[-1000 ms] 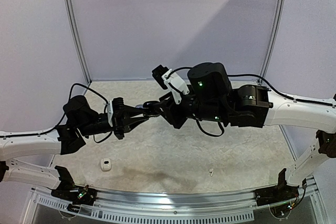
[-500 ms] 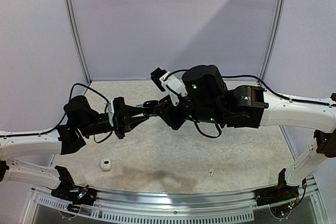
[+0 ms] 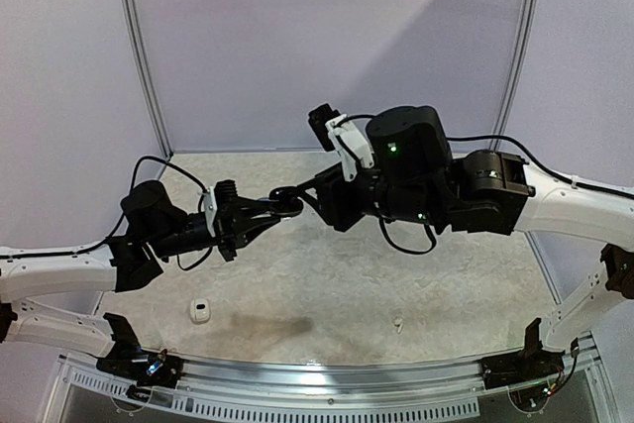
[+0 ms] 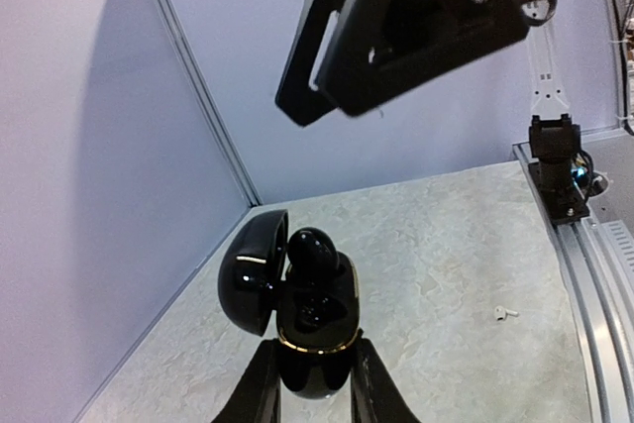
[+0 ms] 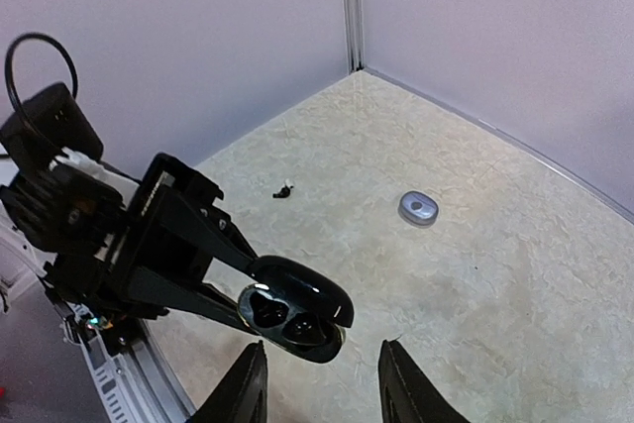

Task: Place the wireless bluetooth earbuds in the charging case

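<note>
Seen from above, the charging case (image 3: 287, 202) is only a small dark blob where my two tools meet over the middle of the tabletop (image 3: 466, 294) — its detail is lost there. My left tool (image 4: 315, 364) is clamped on the case's lower body and holds it in the air. The lid is swung back to one side. The open mouth faces my right tool (image 5: 322, 383), whose fingers stand apart with nothing between them, just short of the case. The case's long axis runs straight out from my left tool's fingers.

An upright black earbud (image 4: 315, 250) rises out of the case beside the hinge; whether it is seated I cannot tell. A white earbud (image 3: 397, 324) lies by the tabletop's near edge, and a white case (image 3: 200, 311) lies further left along it. A grey case (image 5: 419, 208) and a loose black earbud (image 5: 284, 190) show only from my right wrist — my arms hide them from above.
</note>
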Robot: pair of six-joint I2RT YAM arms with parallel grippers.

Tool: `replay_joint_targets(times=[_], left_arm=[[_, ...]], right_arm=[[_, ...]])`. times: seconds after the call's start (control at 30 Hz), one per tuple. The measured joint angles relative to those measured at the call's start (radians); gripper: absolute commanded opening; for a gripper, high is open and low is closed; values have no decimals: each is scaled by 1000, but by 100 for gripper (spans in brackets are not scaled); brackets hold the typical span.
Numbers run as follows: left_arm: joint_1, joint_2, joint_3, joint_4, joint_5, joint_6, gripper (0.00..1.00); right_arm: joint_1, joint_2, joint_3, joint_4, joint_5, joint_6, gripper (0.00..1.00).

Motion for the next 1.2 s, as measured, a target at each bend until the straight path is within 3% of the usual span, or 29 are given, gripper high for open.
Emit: replay_joint_targets(times=[0.2,0.57,1.2], left_arm=[[0,3,0,0,-63,-3,0],[-5,12,0,0,-166,35,0],[-6,25,0,2,-173,45,0]], right_arm=[[0,24,85,-50,34,180,40],[1,261,401,-283,86,419,40],[1,361,493,-420,104,522,32]])
